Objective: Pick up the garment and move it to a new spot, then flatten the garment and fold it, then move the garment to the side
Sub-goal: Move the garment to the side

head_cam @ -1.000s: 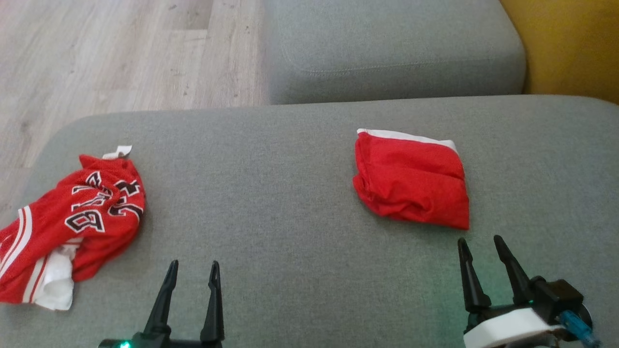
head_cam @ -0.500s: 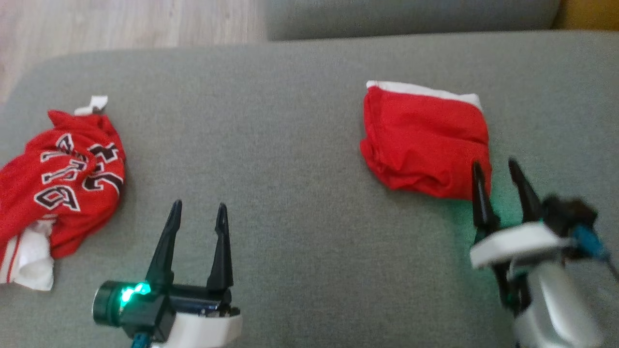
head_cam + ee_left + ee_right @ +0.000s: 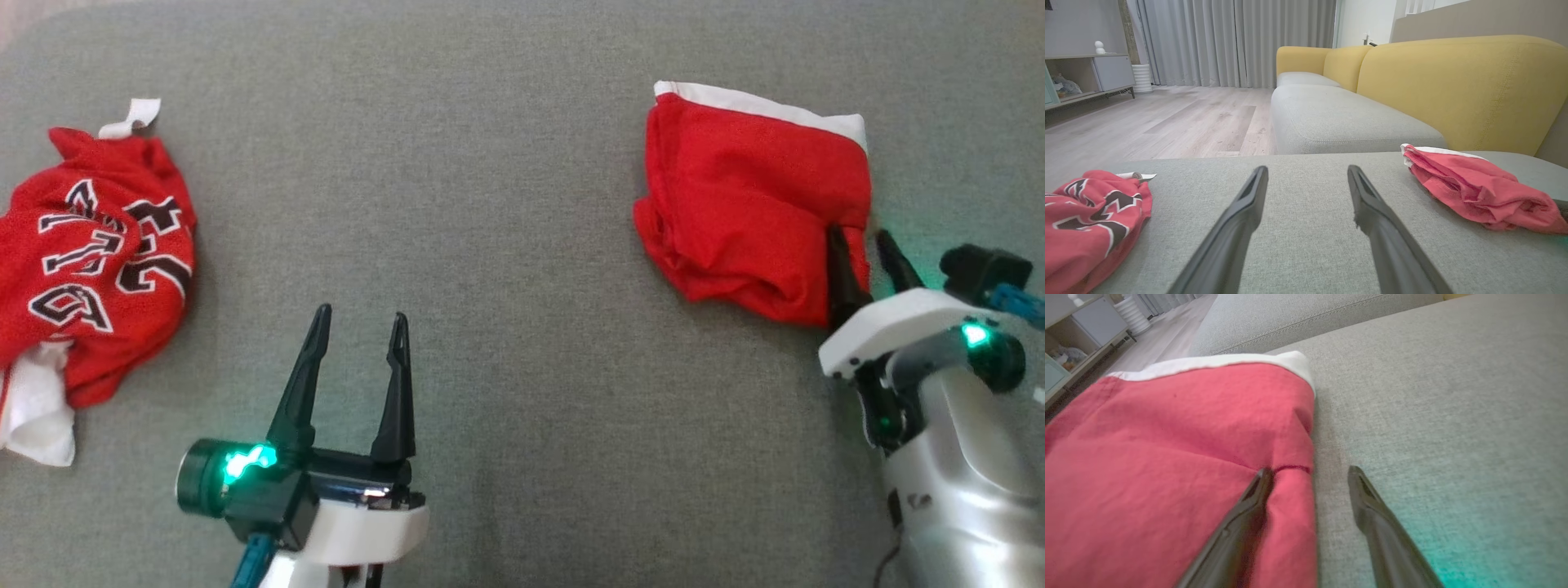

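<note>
Straddling the 3 o'clock edge of the plain red folded cloth [image 3: 743, 204] with the wide-open right hand [image 3: 857, 233], touching it; holding the left hand [image 3: 362, 313] wide open, empty.

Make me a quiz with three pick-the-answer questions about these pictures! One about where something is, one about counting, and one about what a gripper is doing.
1. Where does the jersey lie?
A) on the left of the cushion
B) on the floor
C) on a shelf

2. How many red cloths lie on the cushion?
A) one
B) two
C) four

3. What is the left gripper doing?
A) squeezing the jersey
B) standing open, holding nothing
C) shut tight

Answers:
1 A: the lettered jersey sits at the left edge of the head view, on the grey cushion.
2 B: there is the jersey and a plain red cloth.
3 B: its two fingers stand apart over bare cushion.
</note>
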Controlling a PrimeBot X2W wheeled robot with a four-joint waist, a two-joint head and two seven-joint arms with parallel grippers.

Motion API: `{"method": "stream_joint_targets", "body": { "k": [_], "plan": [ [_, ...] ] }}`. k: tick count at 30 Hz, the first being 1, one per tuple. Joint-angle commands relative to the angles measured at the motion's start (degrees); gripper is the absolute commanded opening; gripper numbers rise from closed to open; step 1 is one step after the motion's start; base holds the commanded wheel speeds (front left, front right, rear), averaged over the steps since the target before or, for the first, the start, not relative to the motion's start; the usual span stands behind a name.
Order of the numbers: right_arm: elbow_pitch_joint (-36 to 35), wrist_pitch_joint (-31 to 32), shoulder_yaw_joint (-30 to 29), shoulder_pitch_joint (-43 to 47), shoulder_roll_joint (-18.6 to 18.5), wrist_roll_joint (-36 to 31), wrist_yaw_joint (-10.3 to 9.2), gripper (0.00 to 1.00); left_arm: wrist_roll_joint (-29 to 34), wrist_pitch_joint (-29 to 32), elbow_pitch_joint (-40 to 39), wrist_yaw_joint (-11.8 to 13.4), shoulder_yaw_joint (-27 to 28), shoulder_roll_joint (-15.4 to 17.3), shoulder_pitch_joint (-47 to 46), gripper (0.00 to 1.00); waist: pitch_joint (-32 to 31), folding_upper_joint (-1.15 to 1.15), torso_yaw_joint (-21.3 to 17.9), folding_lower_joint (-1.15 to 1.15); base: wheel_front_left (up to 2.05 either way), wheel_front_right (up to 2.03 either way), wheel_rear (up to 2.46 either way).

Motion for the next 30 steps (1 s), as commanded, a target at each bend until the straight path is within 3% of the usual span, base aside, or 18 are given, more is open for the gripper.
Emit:
{"method": "stream_joint_targets", "body": {
  "k": [1, 7, 14, 19, 25, 26, 27, 28, 29, 30],
  "plan": [
    [-1.1, 0.0, 2.2, -1.5, 0.4, 0.8, -0.04, 0.0, -0.4, -0.3, -1.6, 0.6, 1.4, -0.1, -1.7, 1.0, 0.5, 0.0, -0.4, 0.0, 0.0, 0.0, 0.0],
    [-4.3, 0.1, 6.3, -2.1, -4.7, 1.7, -0.04, 0.0, -0.3, -0.3, -2.0, 0.6, 1.6, -0.1, -2.7, 1.0, 3.4, 0.0, -3.0, 0.0, 0.0, 0.0, 0.0],
    [-10.4, 5.9, 6.4, -3.2, -20.6, 1.1, -0.04, 0.0, 0.8, -0.3, -2.5, -0.4, 1.2, -0.1, -6.1, 1.0, 9.7, 0.0, -7.1, 0.0, 0.0, 0.0, 0.0],
    [-10.5, 7.3, 4.0, -5.0, -31.7, 1.5, -0.04, 0.0, 1.8, -0.3, -2.0, -1.9, -0.5, -0.1, -10.3, 1.0, 14.2, 0.0, -8.1, 0.0, 0.0, 0.0, 0.0],
    [-8.8, 5.5, 0.0, -8.4, -37.9, -1.7, -0.04, 0.0, 2.3, -0.3, -1.6, -2.4, -1.7, -0.1, -13.8, 1.0, 17.6, 0.0, -8.3, 0.0, 0.0, 0.0, 0.0],
    [-8.3, 5.2, -1.2, -9.2, -38.6, -3.4, -0.04, 0.08, 2.3, -0.3, -1.5, -2.4, -2.0, -0.1, -14.5, 1.0, 18.2, 0.0, -8.1, 0.0, 0.0, 0.0, 0.0],
    [-8.0, 5.0, -1.9, -9.5, -38.7, -4.1, -0.04, 0.42, 2.3, -0.3, -1.4, -2.4, -2.0, -0.1, -14.7, 1.0, 18.4, 0.0, -8.0, 0.0, 0.0, 0.0, 0.0],
    [-8.0, 5.0, -1.9, -9.5, -38.7, -4.1, -0.04, 0.42, 2.3, -0.3, -1.4, -2.4, -2.0, -0.1, -14.7, 1.0, 18.4, 0.0, -8.0, 0.0, 0.0, 0.0, 0.0],
    [-7.7, 4.7, -2.7, -9.9, -38.7, -4.9, -0.04, 1.0, 2.2, -0.3, -1.4, -2.4, -2.1, -0.1, -14.9, 1.0, 18.5, 0.0, -8.0, 0.0, 0.0, 0.0, 0.0],
    [-7.5, 4.0, -3.7, -10.3, -38.6, -6.1, -0.04, 1.0, 2.1, -0.3, -1.3, -2.4, -2.2, -0.1, -15.1, 1.0, 18.5, 0.0, -7.9, 0.0, 0.0, 0.0, 0.0]
  ]
}}
